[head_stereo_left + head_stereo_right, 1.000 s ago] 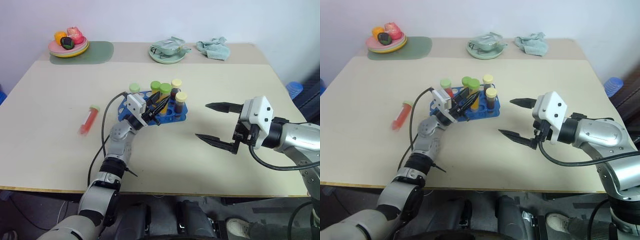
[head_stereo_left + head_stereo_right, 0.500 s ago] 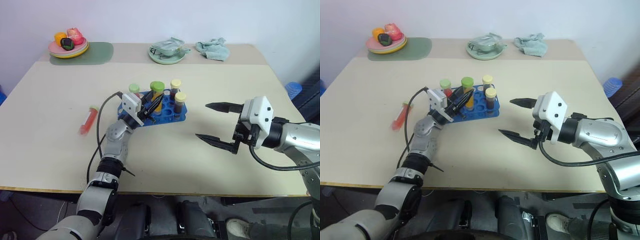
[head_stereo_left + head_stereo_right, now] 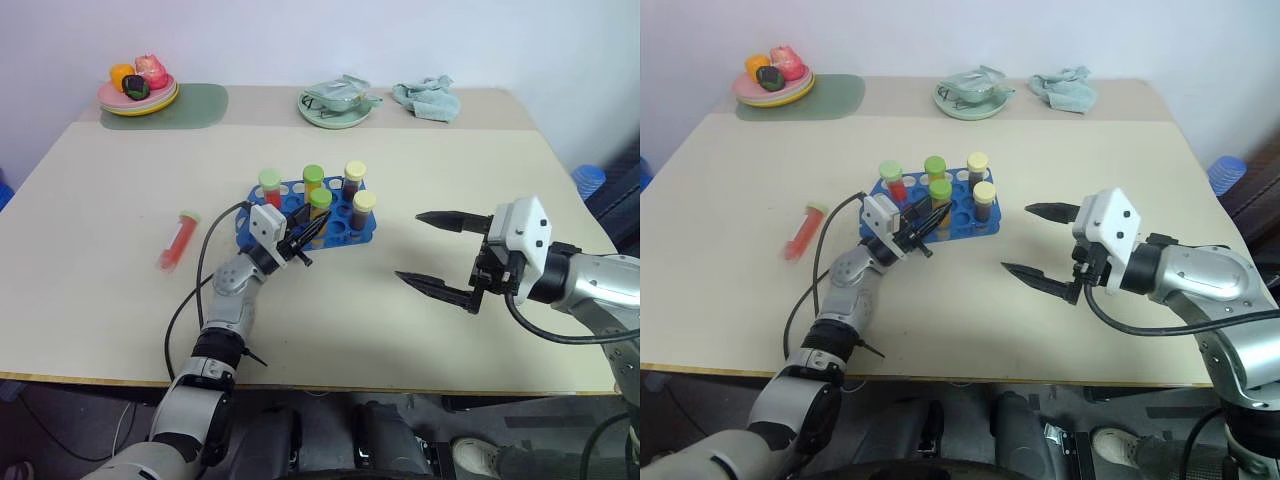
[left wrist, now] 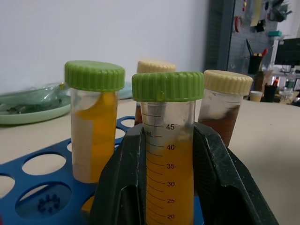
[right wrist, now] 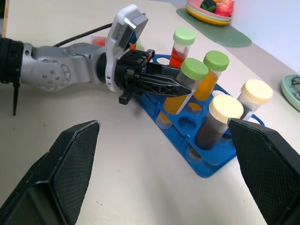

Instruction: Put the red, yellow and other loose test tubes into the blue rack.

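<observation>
1. The yellow tube (image 4: 167, 154) carries printed graduations: 45, 40, 35, 30, 25, 20.
2. The left gripper (image 3: 303, 238) pinches it in the blue rack (image 3: 362, 229).
3. The right gripper (image 3: 437, 252), at the rack's 4 o'clock, hangs spread and empty.
4. The red tube (image 3: 178, 239) lies at the rack's 9 o'clock.

L gripper (image 5: 180, 87) clamps a green-capped tube w/ orange liquid (image 5: 183, 91), tilted, bottom in the blue rack (image 5: 213, 159). Rack also holds red, orange & 2 brown tubes. R fingers (image 5: 65, 164) wide apart. Plate (image 5: 211, 11) far off.
</observation>
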